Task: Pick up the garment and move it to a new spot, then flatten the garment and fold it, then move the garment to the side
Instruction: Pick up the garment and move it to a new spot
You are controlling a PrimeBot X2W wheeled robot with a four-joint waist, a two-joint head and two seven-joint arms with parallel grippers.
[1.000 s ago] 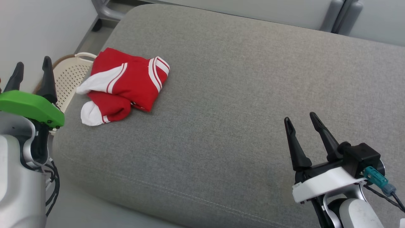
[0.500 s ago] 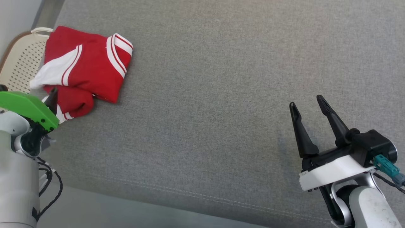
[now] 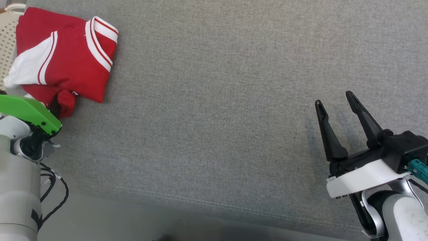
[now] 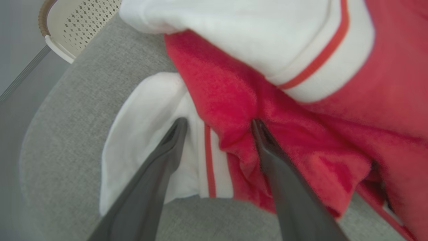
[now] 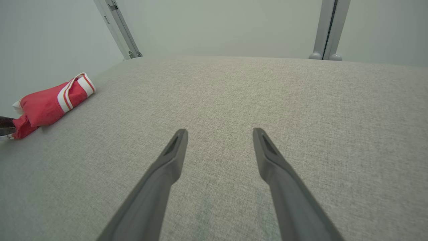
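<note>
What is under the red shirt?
The shirt lies on the grey cushion, and a white basket sits just past its far edge. Anything tucked beneath its folds is covered, so I cannot tell.

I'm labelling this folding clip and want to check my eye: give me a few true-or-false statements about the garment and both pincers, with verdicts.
1. The left pincer stands open at the edge of the garment. True.
2. The right pincer grips the garment. False: it is open over the bare grey cushion, apart from the garment.
3. The garment is blue. False: it is red with white trim.
4. A perforated cream basket sits beside the cushion, near the garment. True.
</note>
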